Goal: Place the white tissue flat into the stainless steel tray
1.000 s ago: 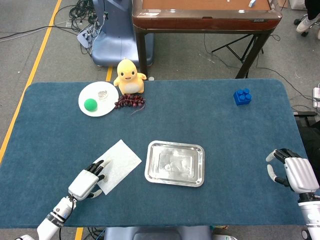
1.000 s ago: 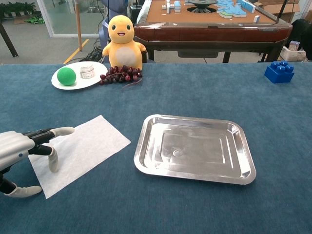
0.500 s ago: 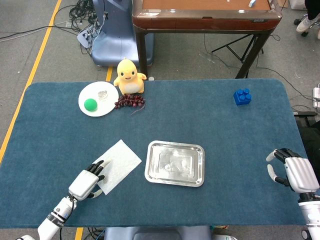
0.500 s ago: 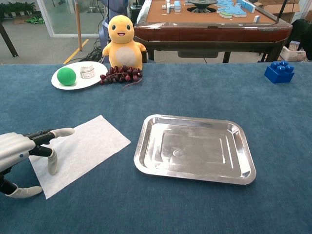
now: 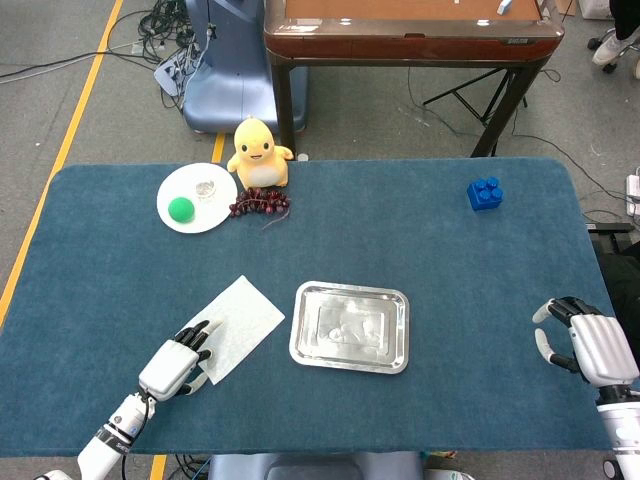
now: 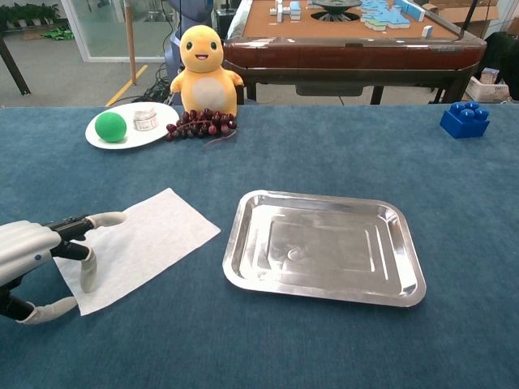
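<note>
Lying flat on the felt, the thin white tissue (image 6: pixel 138 245) has slid slightly toward the shiny rectangular steel tray (image 6: pixel 324 247), dragged under the left hand (image 6: pixel 36 251) whose spread fingers press it; right hand (image 5: pixel 590 345) loosely curled, empty.

Tissue (image 6: pixel 142 245) lies left of the tray (image 6: pixel 324 245).

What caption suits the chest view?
Left hand rests on a white tissue beside an empty steel tray.

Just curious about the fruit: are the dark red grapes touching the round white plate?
Touching. In the head view no strip of blue cloth separates the dark red grapes from the round white plate.
</note>
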Available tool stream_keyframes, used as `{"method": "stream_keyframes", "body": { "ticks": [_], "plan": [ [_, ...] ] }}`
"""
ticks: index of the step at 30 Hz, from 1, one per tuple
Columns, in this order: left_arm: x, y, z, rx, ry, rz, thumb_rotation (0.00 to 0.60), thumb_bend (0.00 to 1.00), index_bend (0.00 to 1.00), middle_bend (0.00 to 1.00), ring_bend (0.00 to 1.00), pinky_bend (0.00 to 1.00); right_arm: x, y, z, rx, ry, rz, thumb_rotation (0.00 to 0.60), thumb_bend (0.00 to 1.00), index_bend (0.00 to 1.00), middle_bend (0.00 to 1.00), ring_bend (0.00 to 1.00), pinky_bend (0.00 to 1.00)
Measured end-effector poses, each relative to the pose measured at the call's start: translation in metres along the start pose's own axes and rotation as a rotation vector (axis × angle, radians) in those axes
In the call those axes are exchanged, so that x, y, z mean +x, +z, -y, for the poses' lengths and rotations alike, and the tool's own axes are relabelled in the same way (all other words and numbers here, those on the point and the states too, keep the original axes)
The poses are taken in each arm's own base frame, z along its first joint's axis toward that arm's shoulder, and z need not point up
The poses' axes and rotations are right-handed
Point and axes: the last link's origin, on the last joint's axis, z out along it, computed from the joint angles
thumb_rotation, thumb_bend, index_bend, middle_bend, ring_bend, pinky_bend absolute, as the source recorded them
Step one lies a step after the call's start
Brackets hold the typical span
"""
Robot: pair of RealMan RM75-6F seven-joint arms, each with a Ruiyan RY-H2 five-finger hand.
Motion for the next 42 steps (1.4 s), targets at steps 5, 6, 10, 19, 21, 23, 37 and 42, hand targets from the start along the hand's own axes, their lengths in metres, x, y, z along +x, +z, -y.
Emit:
{"method": "stream_keyframes", "body": {
  "ticks": [5, 6, 10, 19, 21, 23, 37, 42],
  "plan": [
    [0.001, 0.0, 0.0, 0.001, -0.026, -0.009, 0.6, 0.36, 0.56, 0.0, 0.0, 0.15, 0.0, 0.0, 0.0, 0.001, 0.0, 0.0, 0.6, 0.46, 0.48, 0.42, 0.27, 0.37],
    [0.001, 0.0, -0.001, 0.0, -0.033, -0.011, 0.6, 0.36, 0.56, 0.0, 0.0, 0.15, 0.0, 0.0, 0.0, 0.001, 0.001, -0.001, 0.6, 0.46, 0.48, 0.42, 0.27, 0.37],
    [0.001, 0.001, -0.001, -0.006, -0.051, -0.024, 0.6, 0.36, 0.59, 0.0, 0.0, 0.15, 0.0, 0.0, 0.0, 0.0, 0.001, -0.002, 0.6, 0.46, 0.48, 0.42, 0.27, 0.37],
    [0.002, 0.002, -0.001, -0.015, -0.076, -0.044, 0.6, 0.37, 0.6, 0.0, 0.0, 0.15, 0.001, 0.0, 0.0, -0.001, 0.003, -0.003, 0.6, 0.46, 0.48, 0.42, 0.27, 0.37],
    [0.003, 0.002, -0.001, -0.015, -0.082, -0.046, 0.6, 0.37, 0.61, 0.0, 0.0, 0.15, 0.001, 0.0, 0.0, -0.001, 0.003, -0.004, 0.6, 0.46, 0.48, 0.42, 0.27, 0.37],
    [0.003, 0.003, -0.001, -0.015, -0.09, -0.05, 0.6, 0.38, 0.61, 0.0, 0.0, 0.15, 0.001, 0.0, 0.0, -0.001, 0.004, -0.005, 0.6, 0.46, 0.48, 0.42, 0.27, 0.37],
    [0.018, 0.005, 0.003, 0.018, -0.217, -0.094, 0.6, 0.42, 0.63, 0.0, 0.0, 0.17, 0.003, 0.0, -0.001, -0.002, 0.008, -0.011, 0.6, 0.46, 0.48, 0.42, 0.27, 0.37],
    [0.026, 0.007, 0.006, 0.036, -0.235, -0.119, 0.6, 0.43, 0.64, 0.0, 0.0, 0.17, 0.003, 0.0, -0.001, -0.002, 0.008, -0.013, 0.6, 0.46, 0.48, 0.42, 0.27, 0.37]
  ]
}}
